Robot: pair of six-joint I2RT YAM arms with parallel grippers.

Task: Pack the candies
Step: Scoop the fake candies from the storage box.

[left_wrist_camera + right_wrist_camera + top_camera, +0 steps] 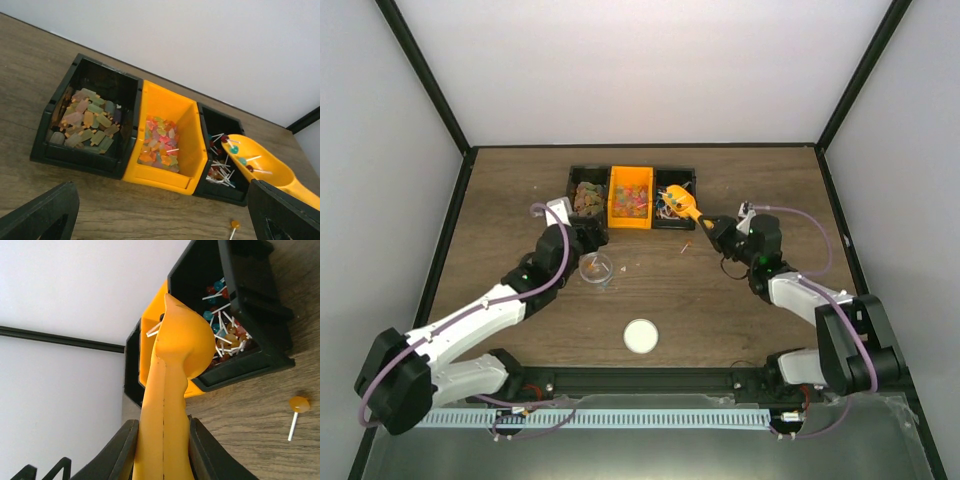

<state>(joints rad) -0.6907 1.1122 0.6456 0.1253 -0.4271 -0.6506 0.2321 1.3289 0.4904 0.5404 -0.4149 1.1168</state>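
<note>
Since the right claw (162,424) is clenched on the handle of the orange scoop (176,345), the step in hand looks like lifting a small load of lollipops (245,161) out of the right-hand black bin (220,125), presumably for the clear cup (596,268). The bowl hangs over that bin's near edge with about three lollipops in it, and the rest sit in the bin below.

To do this well, I would keep the bowl level or tipped slightly back toward the handle. It should lift clear of the bin wall before swinging, then travel slowly. One white stick pokes past the rim in the right wrist view, and a stray lollipop (298,404) lies on the surface (700,300) just in front of the bin, so spills are a real risk.

The left claw (162,210) is spread wide with nothing between its fingers. It sits near the cup but, as far as I can tell, is not touching it. Steadying the cup would help the pour.

The scoop's long axis runs from the right claw toward the far left, with its mouth aimed at the bins. The lollipops inside lie flat. At least two have their heads toward the tip and their sticks trailing toward the handle.
</note>
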